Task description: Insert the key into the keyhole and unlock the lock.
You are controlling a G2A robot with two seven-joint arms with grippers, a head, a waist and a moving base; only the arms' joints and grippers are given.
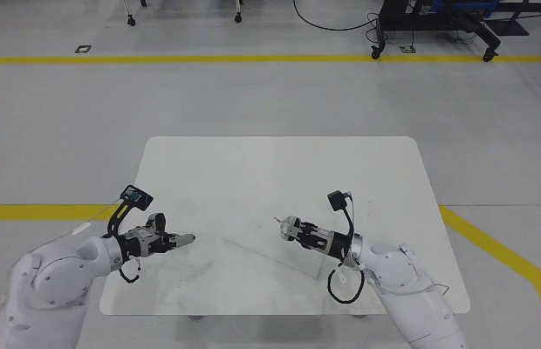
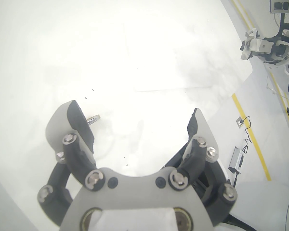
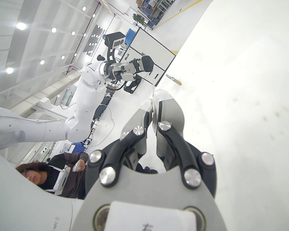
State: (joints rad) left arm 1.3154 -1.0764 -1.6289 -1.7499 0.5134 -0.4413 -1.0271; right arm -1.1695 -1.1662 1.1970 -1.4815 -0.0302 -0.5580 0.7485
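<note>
The left gripper (image 2: pixel 134 108) hovers well above the table (image 1: pixel 279 174), jaws spread wide and holding nothing. A small metal object (image 2: pixel 94 118), lock or key unclear, lies just beside one finger. The right gripper (image 3: pixel 152 97) is pinched closed; whether it holds anything cannot be told.

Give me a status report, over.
Left gripper open, right gripper shut. Small metal piece on table beside left gripper; lock or key, unclear.

Metal piece (image 2: pixel 94 118) — half behind left gripper (image 2: pixel 134 112)

Top cam looks down on table (image 1: pixel 279 174); 2 wrist cams close behind fingers (image 2: pixel 59 121).
</note>
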